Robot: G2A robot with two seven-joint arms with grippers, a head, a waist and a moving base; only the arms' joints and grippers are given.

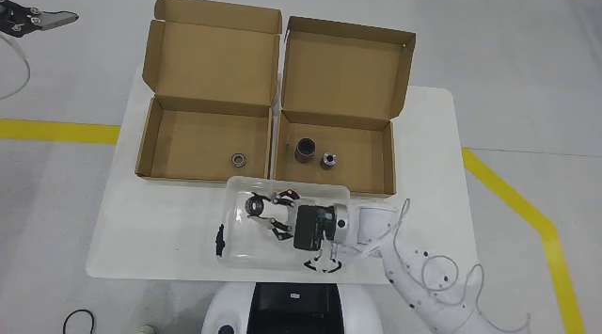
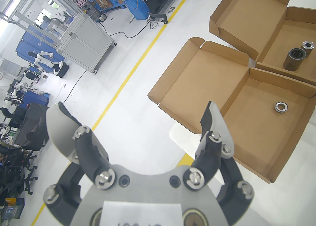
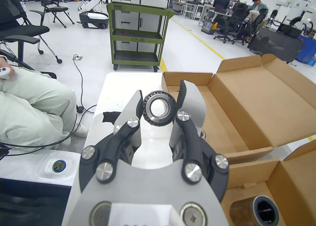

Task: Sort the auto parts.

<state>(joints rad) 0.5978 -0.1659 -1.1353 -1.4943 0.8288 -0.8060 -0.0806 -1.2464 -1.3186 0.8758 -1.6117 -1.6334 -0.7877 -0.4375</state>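
Observation:
My right gripper (image 3: 160, 98) is shut on a silver tapered bearing (image 3: 160, 109), held level over the clear plastic tray (image 1: 235, 240) at the table's near edge; in the top view the gripper (image 1: 263, 213) sits over the tray's left half. The left cardboard box (image 1: 188, 146) holds a similar bearing (image 1: 240, 158) (image 2: 281, 107). The right box (image 1: 362, 160) holds a dark cylinder sleeve (image 1: 304, 151) (image 2: 295, 59) and a small silver coupling (image 1: 328, 159) (image 2: 307, 45). My left gripper (image 2: 137, 118) is open and empty, out over the floor left of the table (image 1: 28, 19).
Both boxes have their lids folded back toward the far side of the white table (image 1: 423, 146). A small black patch (image 1: 219, 239) lies by the tray's left edge. The table's right part and front left corner are bare. Yellow floor lines run around the table.

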